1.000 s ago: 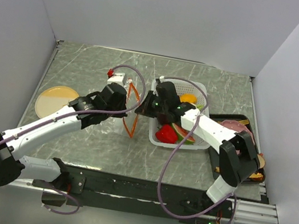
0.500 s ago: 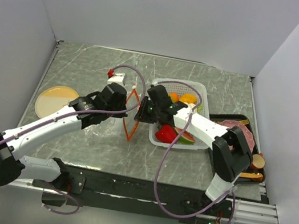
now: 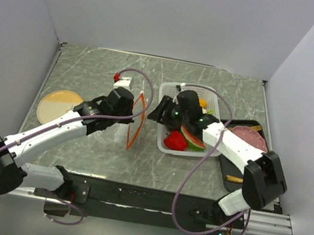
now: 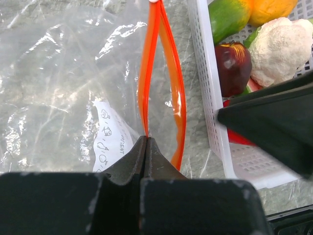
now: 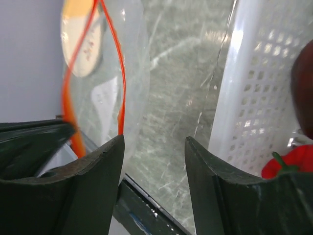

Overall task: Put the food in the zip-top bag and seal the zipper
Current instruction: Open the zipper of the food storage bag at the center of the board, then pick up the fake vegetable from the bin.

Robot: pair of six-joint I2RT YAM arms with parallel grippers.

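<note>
The left gripper [image 4: 145,142] is clamped fully shut on one lip of the zipper [image 4: 145,73], close to the strip's middle. The zipper's long axis runs near to far across the table [image 3: 92,69], leaning slightly right at its far end. The bag [image 4: 58,73] spreads leftward from it, so the mouth faces right, toward the basket [image 4: 208,98]. Both wrist views show the two orange lips parted into a narrow loop that meets again at the far tip, along with a paper label [image 4: 110,142] inside the film; from above the strip reads as little more than a thin sliver. Just right of the zipper lies a narrow band of bare table, then the basket's left wall, parallel to the strip. The right gripper [image 5: 154,147] hangs over that wall, pointing left at the bag. Its jaws are spread wide with nothing between them, a gap seen only by its own camera, which also catches the plate [image 3: 58,106] through the plastic. All the food is in the basket: pepper [image 3: 175,140] and watermelon [image 3: 194,139] at the near end, then the ball [image 4: 234,61] and cauliflower [image 4: 281,51], with the mango [image 4: 227,14] and orange [image 4: 271,7] farthest. From above, the right arm hides most of those. Beyond the zipper's far tip, and left past the bag as far as the plate, the table lies open.
</note>
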